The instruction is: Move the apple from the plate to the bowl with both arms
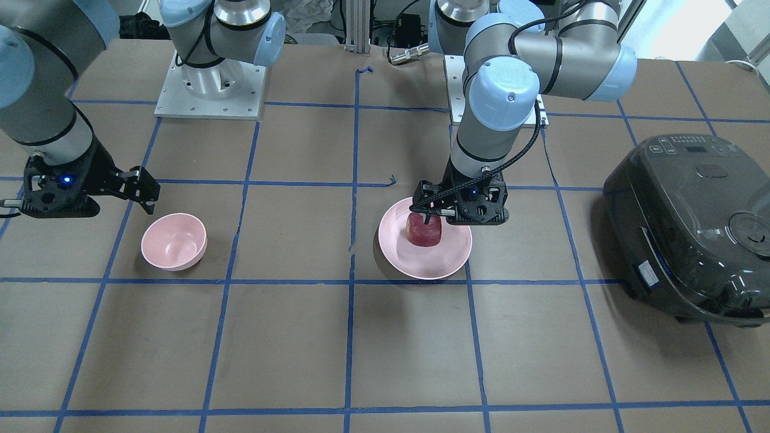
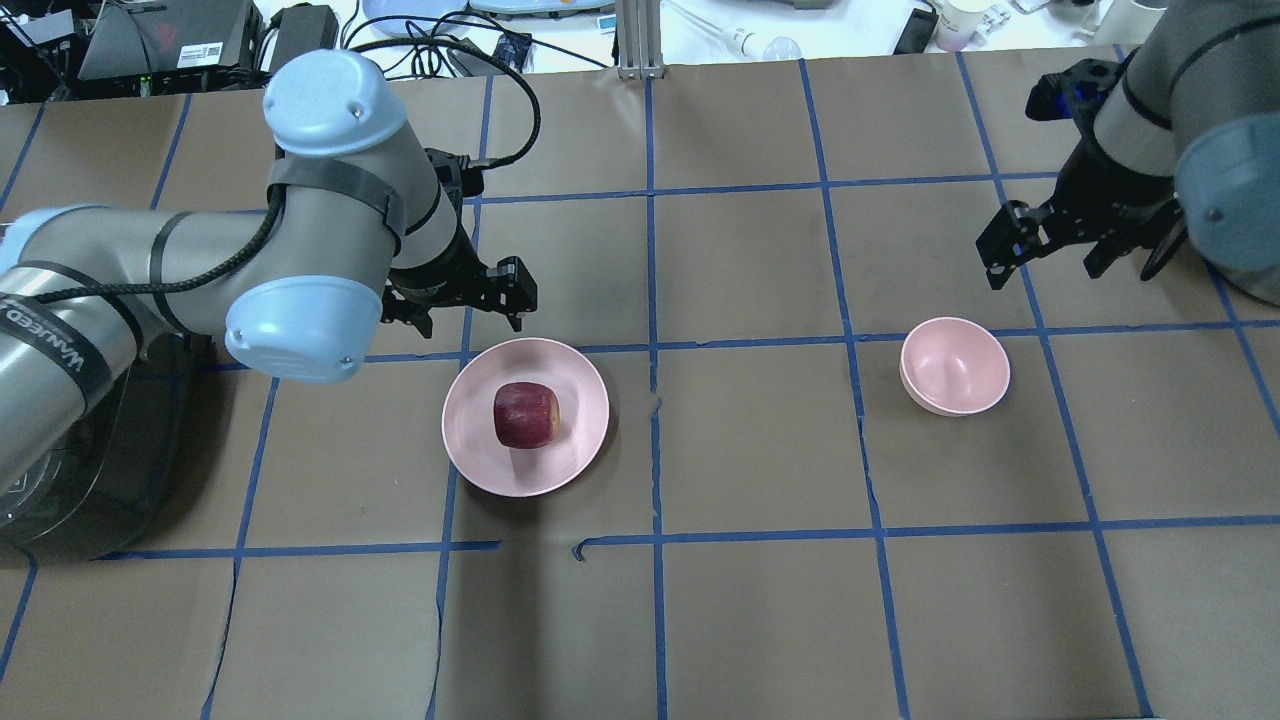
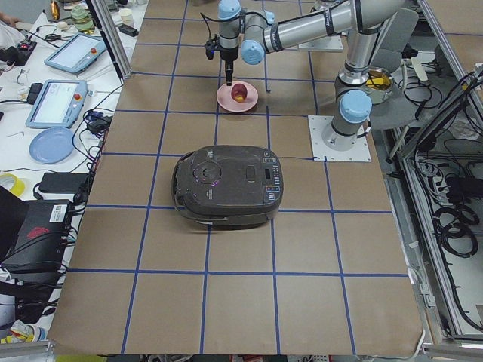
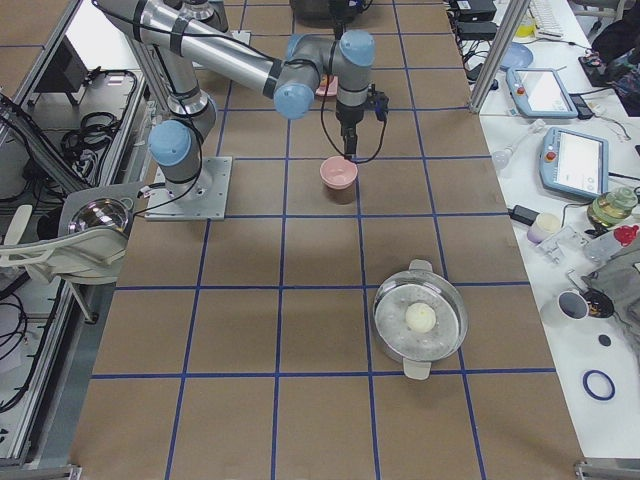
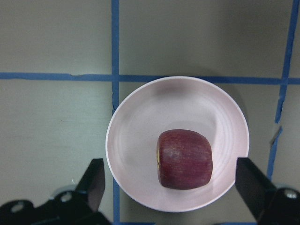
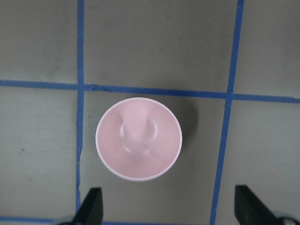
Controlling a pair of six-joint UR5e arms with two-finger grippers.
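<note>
Apple's place: the apple (image 5: pixel 183 159) lies in the plate (image 2: pixel 470 440), a little off its middle, touching no tool.
Left tool: the left tool (image 2: pixel 462 305) hangs over the plate with its fingers spread wide and nothing between them.
Right tool: the right tool (image 2: pixel 1045 245) hovers near the bowl (image 2: pixel 955 366), likewise spread and empty.
Bowl: empty, well apart from the plate on the surface (image 2: pixel 750 450).
Handling: probably firm and fairly light. The smooth, rounded skin could slide under a loose pinch, and a hard squeeze would likely bruise it.
Where to hold: across its widest middle, one finger on each of the flatter flanks, with the tool centred so the apple does not roll out.
Count: one apple, one plate, one bowl, two tools.
Also there: one dark cooker (image 1: pixel 692 222) beyond the plate.
</note>
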